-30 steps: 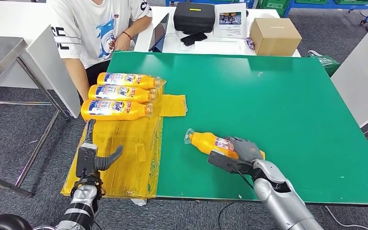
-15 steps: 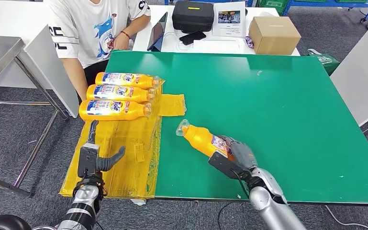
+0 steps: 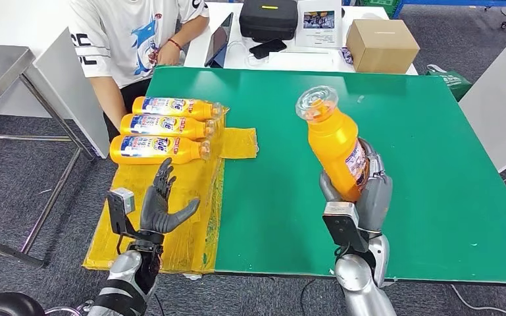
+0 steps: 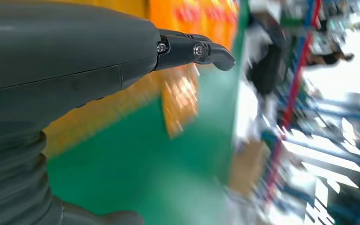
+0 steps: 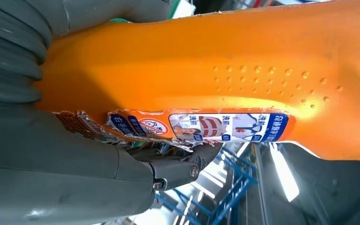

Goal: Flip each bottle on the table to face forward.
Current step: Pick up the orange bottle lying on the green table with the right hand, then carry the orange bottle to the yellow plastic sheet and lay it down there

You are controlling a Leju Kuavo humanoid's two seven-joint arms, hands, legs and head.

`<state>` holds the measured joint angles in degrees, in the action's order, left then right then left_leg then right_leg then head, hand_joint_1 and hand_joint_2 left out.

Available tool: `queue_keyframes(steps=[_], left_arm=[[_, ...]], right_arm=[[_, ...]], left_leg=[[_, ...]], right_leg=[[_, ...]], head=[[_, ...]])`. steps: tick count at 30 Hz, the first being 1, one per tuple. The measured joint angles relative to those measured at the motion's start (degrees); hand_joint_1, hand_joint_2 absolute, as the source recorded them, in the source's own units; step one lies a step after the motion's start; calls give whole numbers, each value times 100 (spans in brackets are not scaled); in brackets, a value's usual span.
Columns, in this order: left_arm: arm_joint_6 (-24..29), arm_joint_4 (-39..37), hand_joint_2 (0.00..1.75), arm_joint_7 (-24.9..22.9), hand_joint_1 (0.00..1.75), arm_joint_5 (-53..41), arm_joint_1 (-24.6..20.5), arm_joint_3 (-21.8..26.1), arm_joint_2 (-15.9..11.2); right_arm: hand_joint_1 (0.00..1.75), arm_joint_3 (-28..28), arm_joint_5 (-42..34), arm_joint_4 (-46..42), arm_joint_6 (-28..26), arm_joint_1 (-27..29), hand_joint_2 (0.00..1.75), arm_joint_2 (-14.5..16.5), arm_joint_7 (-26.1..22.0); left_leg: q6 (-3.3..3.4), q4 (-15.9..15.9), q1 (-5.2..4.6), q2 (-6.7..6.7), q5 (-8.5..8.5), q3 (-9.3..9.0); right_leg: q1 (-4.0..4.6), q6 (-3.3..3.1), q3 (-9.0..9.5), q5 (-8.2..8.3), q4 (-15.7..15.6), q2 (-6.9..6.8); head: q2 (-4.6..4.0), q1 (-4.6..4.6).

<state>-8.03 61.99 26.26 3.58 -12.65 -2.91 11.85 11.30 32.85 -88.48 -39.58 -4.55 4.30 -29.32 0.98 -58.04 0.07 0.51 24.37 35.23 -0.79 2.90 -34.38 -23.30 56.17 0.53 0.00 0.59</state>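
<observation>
Head view, near right of the green counter [image 3: 428, 164]: right hand [image 3: 363, 195] raised above the surface, fingers wrapped round the lower body of an orange bottle [image 3: 334, 141], held upright and tilted slightly left, clear cap [image 3: 316, 103] at the top and toward the camera. Torn label strip [image 3: 357, 163] visible on the bottle's right side, next to the fingers.

Right wrist view, close up: same orange bottle [image 5: 224, 70] pressed against the grey palm, raised dots on its skin, blue-and-white label [image 5: 201, 126] ragged at one edge, a dark finger [image 5: 178, 169] curled under it.

Near left, over the yellow plastic sheet [image 3: 191, 197] at the counter's left edge: left hand [image 3: 161, 209] lifted, palm facing forward, fingers spread and holding nothing. Left wrist view blurred; one dark finger [image 4: 194, 49] extended, green and yellow beyond it.

Far left on the sheet: three more orange bottles lying on their sides in a row, side by side and touching, caps pointing right, labels up: far bottle [image 3: 174, 107], middle bottle [image 3: 166, 125], near bottle [image 3: 158, 149].

Beyond the far left corner: seated person [image 3: 135, 39] in a white printed shirt, forearm hanging just beside the bottle row. On the white table behind: black case [image 3: 268, 18], tablet [image 3: 218, 41], cardboard box [image 3: 381, 45].
</observation>
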Motion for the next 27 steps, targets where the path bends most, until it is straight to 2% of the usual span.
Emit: queue_keyframes(steps=[2, 5, 11, 15, 22, 27], left_arm=[[-429, 155, 175, -61, 0, 286, 57, -174, -22], [-804, 355, 175, -112, 0, 533, 144, -410, -78], [-1477, 580, 175, -148, 0, 1036, 267, -799, -218], [-1563, 635, 175, -148, 0, 1119, 317, -1000, -285], [-1634, 647, 175, -181, 0, 1123, 339, -1214, -393], [-1581, 562, 175, -225, 0, 909, 292, -1458, -456]], right_arm=[[175, -97, -13, 8, -1, 24, 175, 59, -183], [175, -159, -55, 62, 73, 57, 175, 124, -381], [175, -80, -198, 752, 724, 112, 175, 377, -689], [175, 105, -230, 1385, 768, 178, 175, 609, -917], [175, 442, -174, 2158, 1105, 150, 175, 834, -895], [175, 965, -108, 2973, 932, -6, 175, 1145, -1035]], left_leg=[[0, 0, 0, 1, 0, 1], [0, 0, 2, -2, 0, 2], [-1, 1, 7, -3, 0, 3], [-2, 1, 8, 1, -1, 8], [-2, 2, 7, -1, 0, 12], [-2, 2, 10, -2, -1, 13]], right_leg=[[0, 0, -1, 0, 0, 0], [2, 0, -3, 0, 1, 1], [8, -1, -5, -1, 3, 1], [8, -2, -10, -2, 4, -2], [7, -2, -13, -2, 3, -1], [11, -3, -19, -2, 4, -1]], head=[[0, 1], [0, 0], [0, 1], [0, 0], [0, 3], [0, 1]])
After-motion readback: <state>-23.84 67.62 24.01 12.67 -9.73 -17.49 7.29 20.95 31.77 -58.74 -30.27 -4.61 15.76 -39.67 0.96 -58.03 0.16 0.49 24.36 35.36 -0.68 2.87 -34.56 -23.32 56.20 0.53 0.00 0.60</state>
